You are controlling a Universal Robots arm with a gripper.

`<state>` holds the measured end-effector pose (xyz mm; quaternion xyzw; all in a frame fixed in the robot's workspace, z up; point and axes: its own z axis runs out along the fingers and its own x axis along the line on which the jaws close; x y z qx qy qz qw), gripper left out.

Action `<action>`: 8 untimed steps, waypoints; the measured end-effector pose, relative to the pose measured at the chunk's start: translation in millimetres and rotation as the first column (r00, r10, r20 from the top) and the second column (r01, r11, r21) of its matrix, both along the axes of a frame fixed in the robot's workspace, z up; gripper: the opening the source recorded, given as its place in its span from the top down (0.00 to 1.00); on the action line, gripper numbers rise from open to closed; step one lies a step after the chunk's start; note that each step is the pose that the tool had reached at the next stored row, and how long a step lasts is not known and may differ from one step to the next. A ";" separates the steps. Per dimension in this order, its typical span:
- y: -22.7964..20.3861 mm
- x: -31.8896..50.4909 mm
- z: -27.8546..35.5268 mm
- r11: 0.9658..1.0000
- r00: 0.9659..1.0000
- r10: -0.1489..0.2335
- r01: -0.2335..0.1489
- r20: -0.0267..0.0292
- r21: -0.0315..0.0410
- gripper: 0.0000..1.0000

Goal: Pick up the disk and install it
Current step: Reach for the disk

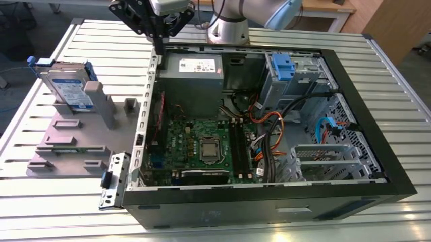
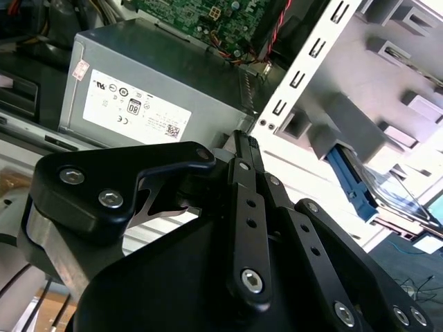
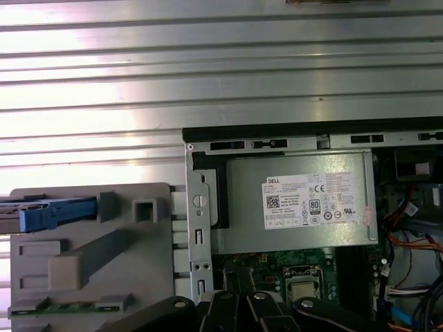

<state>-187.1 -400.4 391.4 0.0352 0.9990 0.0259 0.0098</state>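
Note:
The disk (image 1: 67,89) is a silver drive with a white-and-blue label in a blue carrier. It stands on edge in a grey holder (image 1: 101,103) at the exterior view's left, beside the open computer case (image 1: 269,194). Its blue carrier edge also shows in the second wrist view (image 2: 353,181) and the first wrist view (image 3: 50,216). My gripper (image 1: 159,49) hangs over the case's back left corner, above the power supply, well apart from the disk. Its black fingers (image 2: 243,143) are together with nothing between them.
Inside the case lie the grey power supply (image 1: 192,75), the green motherboard (image 1: 202,146), loose cables and a drive cage with a blue latch (image 1: 283,68). A grey fixture block (image 1: 70,146) sits left of the case on the slatted metal table (image 1: 40,206).

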 end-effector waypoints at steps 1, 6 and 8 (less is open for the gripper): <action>0.0 -0.3 0.0 1.000 1.000 0.000 0.000 0.000 0.000 0.89; 0.0 -1.8 0.0 1.000 1.000 0.000 0.000 0.000 0.000 0.89; 0.0 -2.4 0.0 1.000 1.000 0.000 0.000 0.000 0.000 0.89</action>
